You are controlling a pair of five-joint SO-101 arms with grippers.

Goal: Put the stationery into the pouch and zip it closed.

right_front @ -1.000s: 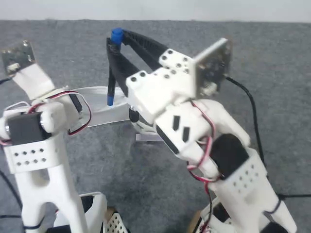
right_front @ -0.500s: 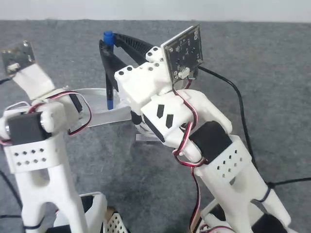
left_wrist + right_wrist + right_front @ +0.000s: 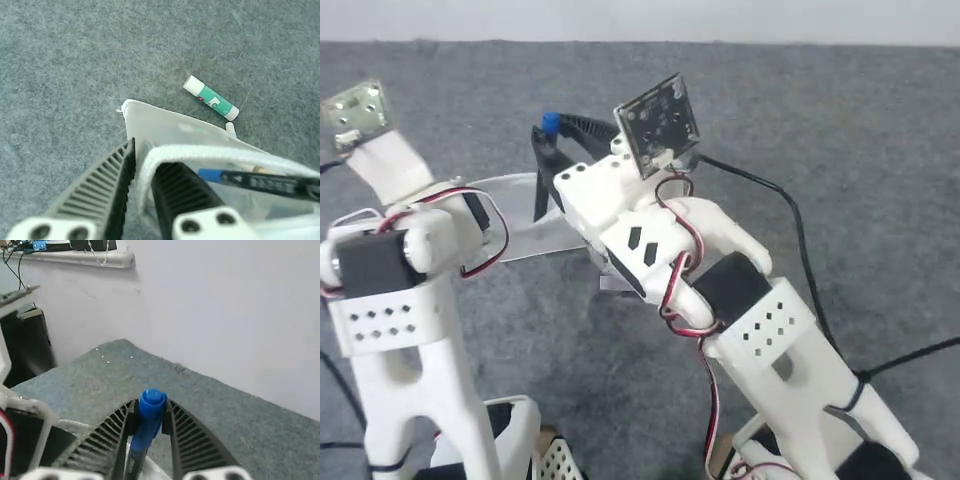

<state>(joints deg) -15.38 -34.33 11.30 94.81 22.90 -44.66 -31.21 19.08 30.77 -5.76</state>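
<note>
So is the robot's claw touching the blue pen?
Touching. The right wrist view shows the blue pen squeezed between the two black sides of the right gripper, with no gap on either side.

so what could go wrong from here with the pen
The blue pen hangs from its top end in the right gripper, so its tip may swing and catch the pouch rim rather than enter. The left gripper pinches just one edge of that rim; a push from the pen might pull it free. The glue stick lies on the carpet beside the pouch, so zipping now would leave it out.
</note>
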